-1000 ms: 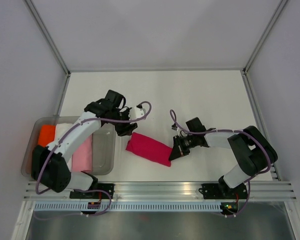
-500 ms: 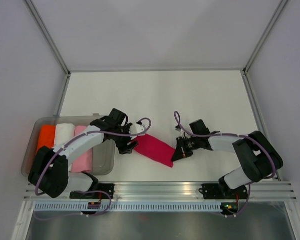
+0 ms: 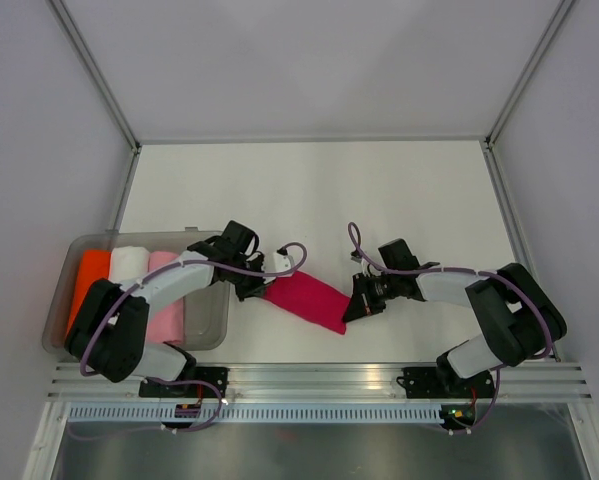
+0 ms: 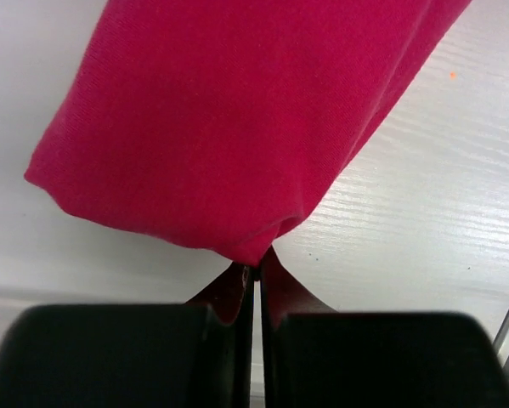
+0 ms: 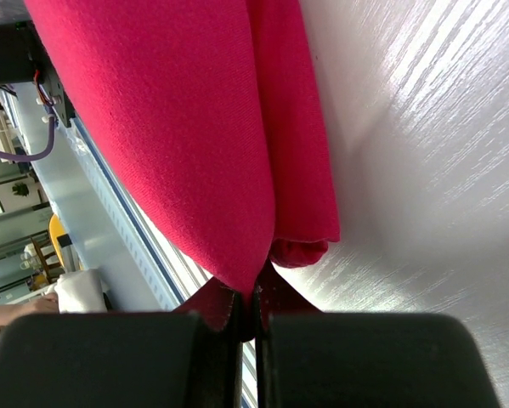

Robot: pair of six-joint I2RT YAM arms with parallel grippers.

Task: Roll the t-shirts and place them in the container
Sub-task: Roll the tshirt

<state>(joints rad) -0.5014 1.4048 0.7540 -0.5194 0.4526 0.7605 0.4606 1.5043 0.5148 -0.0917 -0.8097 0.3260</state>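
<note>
A deep magenta t-shirt [image 3: 307,299] lies rolled into a long bundle on the white table, slanting from upper left to lower right between my two arms. My left gripper [image 3: 265,291] is at its left end. In the left wrist view the left gripper [image 4: 256,265] is shut, pinching the lowest fold of the t-shirt [image 4: 237,119]. My right gripper [image 3: 350,306] is at the bundle's right end. The right wrist view shows the right gripper [image 5: 252,293] shut on the edge of the t-shirt [image 5: 186,127], with a loose rolled end hanging beside the fingers.
A clear plastic tub [image 3: 211,312] stands at the near left, right beside the left arm. It holds an orange roll [image 3: 92,275], a white roll [image 3: 129,262] and a pale pink roll [image 3: 165,312]. An aluminium rail [image 3: 319,378] runs along the near edge.
My left gripper came down at the shirt's left end, half open, then shut on the cloth. The right gripper stayed shut on the right end.
</note>
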